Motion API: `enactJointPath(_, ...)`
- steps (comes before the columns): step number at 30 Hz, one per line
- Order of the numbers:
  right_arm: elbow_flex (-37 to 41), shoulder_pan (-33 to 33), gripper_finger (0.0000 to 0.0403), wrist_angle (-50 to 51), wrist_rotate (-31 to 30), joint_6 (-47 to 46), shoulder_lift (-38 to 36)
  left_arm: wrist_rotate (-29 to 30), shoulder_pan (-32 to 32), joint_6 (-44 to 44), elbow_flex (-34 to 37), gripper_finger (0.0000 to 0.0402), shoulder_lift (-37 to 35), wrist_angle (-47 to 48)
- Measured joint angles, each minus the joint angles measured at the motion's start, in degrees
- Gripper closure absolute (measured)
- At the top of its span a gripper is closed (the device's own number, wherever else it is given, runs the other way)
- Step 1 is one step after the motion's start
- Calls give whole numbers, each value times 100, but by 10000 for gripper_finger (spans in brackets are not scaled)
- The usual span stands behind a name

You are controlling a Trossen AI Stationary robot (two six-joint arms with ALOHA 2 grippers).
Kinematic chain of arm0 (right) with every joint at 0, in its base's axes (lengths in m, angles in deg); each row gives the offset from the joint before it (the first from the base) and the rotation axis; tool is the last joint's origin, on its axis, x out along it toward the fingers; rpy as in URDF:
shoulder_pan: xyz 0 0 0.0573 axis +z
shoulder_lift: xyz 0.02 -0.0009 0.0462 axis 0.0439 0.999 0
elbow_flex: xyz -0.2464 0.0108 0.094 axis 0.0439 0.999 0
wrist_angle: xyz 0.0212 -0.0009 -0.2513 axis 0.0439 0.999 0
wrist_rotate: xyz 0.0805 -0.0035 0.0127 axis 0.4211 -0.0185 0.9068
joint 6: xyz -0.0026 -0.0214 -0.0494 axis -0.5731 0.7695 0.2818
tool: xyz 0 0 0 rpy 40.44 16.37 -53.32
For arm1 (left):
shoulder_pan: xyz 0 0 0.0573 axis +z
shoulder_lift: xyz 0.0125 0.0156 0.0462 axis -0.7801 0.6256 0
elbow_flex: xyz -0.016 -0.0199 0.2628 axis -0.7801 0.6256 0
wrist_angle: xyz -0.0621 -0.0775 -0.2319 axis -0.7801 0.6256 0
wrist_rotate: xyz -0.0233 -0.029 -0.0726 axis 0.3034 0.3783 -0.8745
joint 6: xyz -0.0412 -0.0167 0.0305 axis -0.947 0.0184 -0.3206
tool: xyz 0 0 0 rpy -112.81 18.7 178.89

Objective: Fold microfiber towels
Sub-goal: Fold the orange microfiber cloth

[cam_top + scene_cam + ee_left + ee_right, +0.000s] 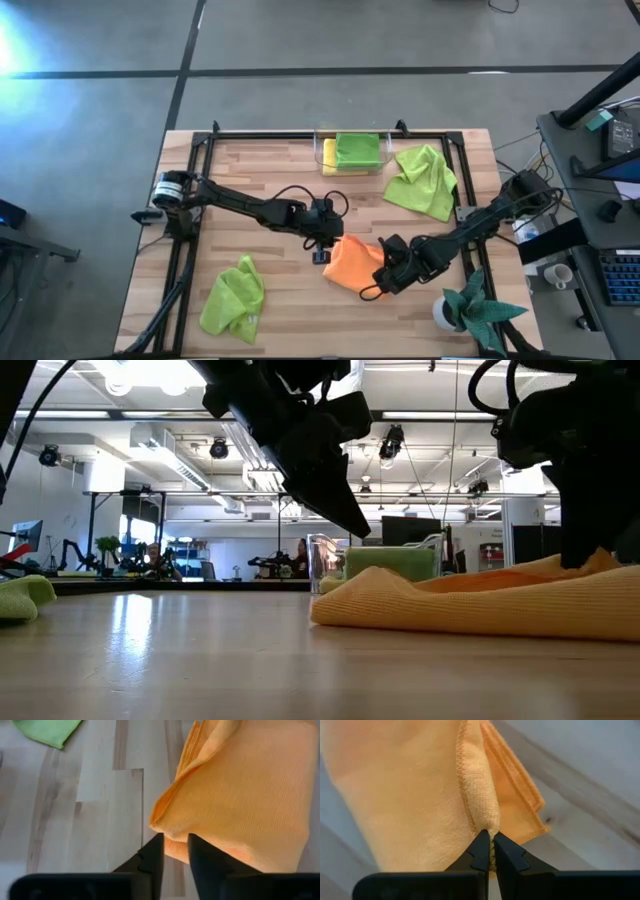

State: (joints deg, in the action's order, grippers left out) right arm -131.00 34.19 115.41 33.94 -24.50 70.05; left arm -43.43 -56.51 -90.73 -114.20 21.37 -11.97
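Right gripper (490,851) pinches the orange towel's (352,263) hem at centre frame. Left gripper (175,851) stands narrowly parted, touching its edge

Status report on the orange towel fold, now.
Right gripper shut on folded orange microfiber towel edge. Left gripper open at its other edge, towel not between fingers. Nothing in the way.

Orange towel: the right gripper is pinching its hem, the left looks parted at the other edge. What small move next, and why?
Probably lift the left gripper clear of the orange towel. Its fingers stand slightly parted at the folded edge with no cloth pinched between them, while the right gripper is shut on the hem and the towel lies doubled on the table. Backing off straight should avoid dragging the fold open.
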Motion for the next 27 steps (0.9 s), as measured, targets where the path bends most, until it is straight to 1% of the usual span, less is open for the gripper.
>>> enactJointPath(4, 52, -65, 390, -6, -117, 30, 0, -16, -5, -20, -1, 285, 0, 3)
enactJointPath(7, 68, -166, 390, -23, -210, 185, 2, -101, -39, -23, -37, 270, 0, 40)
enactJointPath(10, 68, -263, 390, -27, -241, 406, 2, -179, -110, -89, -46, 267, 0, 36)
enactJointPath(12, 71, -321, 390, -13, -248, 458, 2, -274, -153, -328, -41, 267, 0, 10)
enactJointPath(15, 92, -389, 390, 16, -247, 535, 2, -764, -179, -619, -14, 267, -4, -44)
enactJointPath(17, 92, -435, 390, 12, -246, 555, 2, -922, -205, -705, 16, 267, 1, -71)
enactJointPath(23, 74, -584, 390, -4, -225, 671, -2, -931, -212, -717, 46, 267, 182, -248)
enactJointPath(27, 74, -738, 379, 2, -39, 663, -2, -930, -210, -717, 40, 267, 357, -484)
